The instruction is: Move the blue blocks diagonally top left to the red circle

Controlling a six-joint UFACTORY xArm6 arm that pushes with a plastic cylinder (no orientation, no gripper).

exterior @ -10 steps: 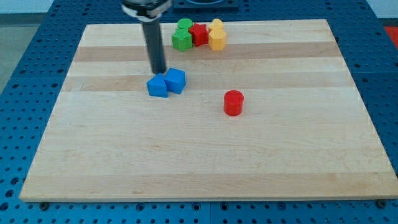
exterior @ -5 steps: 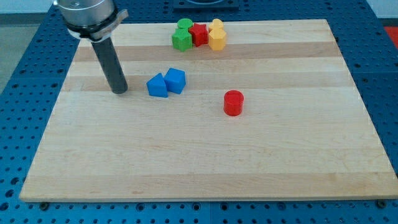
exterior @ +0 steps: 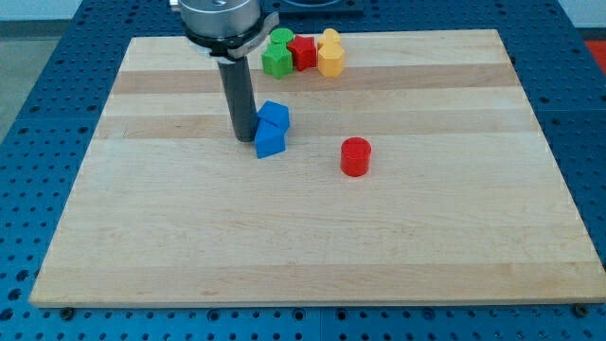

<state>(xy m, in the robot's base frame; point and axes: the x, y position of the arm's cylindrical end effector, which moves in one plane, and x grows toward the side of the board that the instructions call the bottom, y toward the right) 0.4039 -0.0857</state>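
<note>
Two blue blocks touch each other near the board's middle: a blue cube (exterior: 275,116) above and a blue wedge-shaped block (exterior: 269,142) below it. My tip (exterior: 244,139) stands right against their left side, touching the wedge. A red cylinder (exterior: 355,156) stands to the right of the blue blocks, a clear gap away and slightly lower in the view.
At the view's top, a cluster sits near the wooden board's (exterior: 142,246) far edge: green blocks (exterior: 277,59), a red block (exterior: 303,51) and yellow blocks (exterior: 330,57). The blue pegboard table surrounds the board.
My tip swung from above the blue blocks out to their left, then came back right against them. The blue blocks shifted right and turned; the wedge now lies below the cube.
</note>
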